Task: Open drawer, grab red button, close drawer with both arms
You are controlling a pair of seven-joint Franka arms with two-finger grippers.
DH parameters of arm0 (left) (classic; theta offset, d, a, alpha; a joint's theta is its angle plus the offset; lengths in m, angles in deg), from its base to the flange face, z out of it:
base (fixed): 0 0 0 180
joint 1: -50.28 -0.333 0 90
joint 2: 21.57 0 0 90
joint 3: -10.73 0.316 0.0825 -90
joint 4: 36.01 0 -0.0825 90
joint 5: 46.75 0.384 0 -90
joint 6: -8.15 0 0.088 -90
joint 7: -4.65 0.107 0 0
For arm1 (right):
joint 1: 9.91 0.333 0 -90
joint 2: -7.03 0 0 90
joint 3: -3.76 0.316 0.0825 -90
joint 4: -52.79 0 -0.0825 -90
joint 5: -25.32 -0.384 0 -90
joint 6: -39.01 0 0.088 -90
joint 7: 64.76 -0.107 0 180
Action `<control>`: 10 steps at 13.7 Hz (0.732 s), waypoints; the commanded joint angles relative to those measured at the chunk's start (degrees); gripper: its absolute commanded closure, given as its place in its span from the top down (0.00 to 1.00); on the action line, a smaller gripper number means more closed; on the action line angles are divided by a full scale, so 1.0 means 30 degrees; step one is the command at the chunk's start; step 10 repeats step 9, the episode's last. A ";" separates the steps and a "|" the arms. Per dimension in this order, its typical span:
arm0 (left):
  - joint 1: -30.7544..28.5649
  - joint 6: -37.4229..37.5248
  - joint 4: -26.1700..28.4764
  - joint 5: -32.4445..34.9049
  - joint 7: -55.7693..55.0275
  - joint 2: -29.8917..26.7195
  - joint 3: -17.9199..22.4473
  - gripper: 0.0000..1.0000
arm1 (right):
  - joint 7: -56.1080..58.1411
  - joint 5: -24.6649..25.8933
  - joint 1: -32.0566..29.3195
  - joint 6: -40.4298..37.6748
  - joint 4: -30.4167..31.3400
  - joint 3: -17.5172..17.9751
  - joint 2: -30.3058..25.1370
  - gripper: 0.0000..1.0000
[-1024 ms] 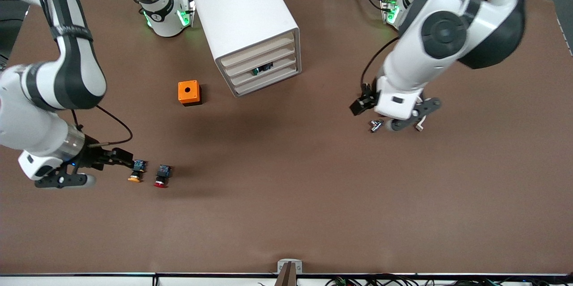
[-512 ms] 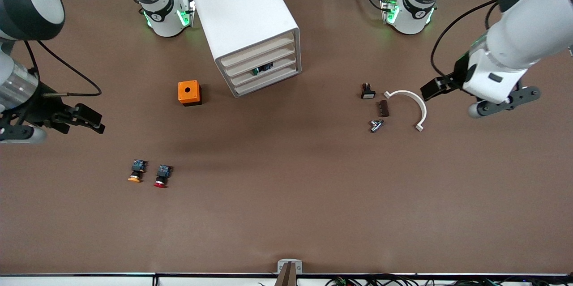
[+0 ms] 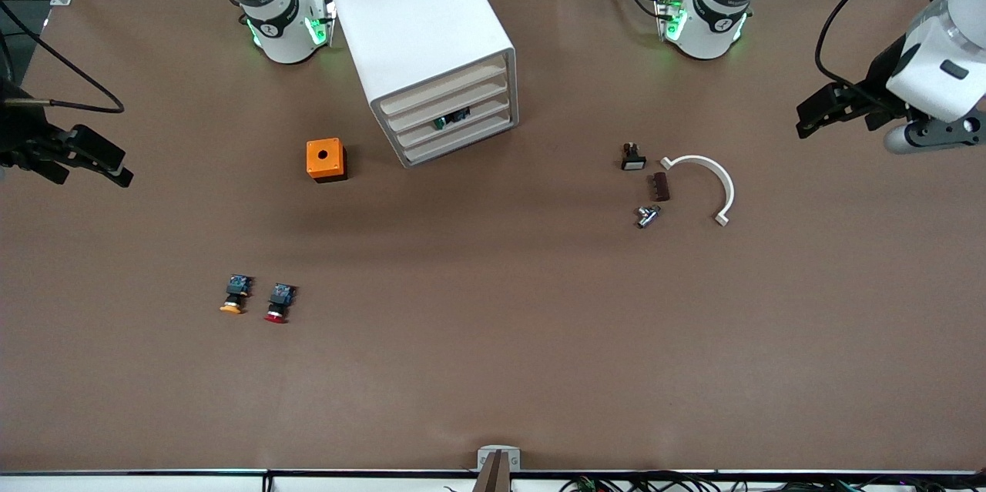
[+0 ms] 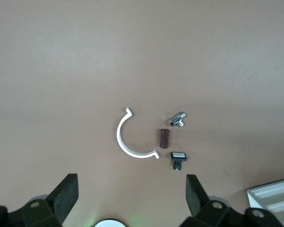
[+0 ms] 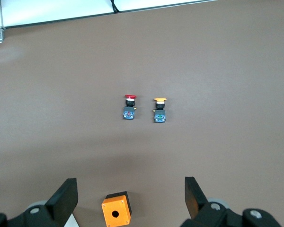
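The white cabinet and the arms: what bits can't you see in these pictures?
- Cabinet, front view: the drawers sit shut, so their contents are hidden; only a dark and green scrap peeks through, too small to name.
- Right gripper, front view: cut off by the picture's edge.
- Cabinet, left wrist view: only one corner shows.

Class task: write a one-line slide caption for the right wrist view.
Open right gripper above the table, looking down on the red button beside the orange-capped switch, with the orange box close below.

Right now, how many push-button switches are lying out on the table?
3: the red-capped button and beside it the orange-capped switch, toward the right arm's end, and a black one with a white top by the white curved piece. Another may sit in the cabinet.
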State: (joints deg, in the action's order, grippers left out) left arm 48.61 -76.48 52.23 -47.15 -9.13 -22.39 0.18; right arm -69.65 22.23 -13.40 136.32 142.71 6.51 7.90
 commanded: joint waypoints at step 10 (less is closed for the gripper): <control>-0.0524 0.0173 -0.0116 0.0310 0.0875 -0.0283 0.0353 1.00 | -0.0243 0.0531 -0.0332 -0.2084 0.0524 0.0312 -0.1404 1.00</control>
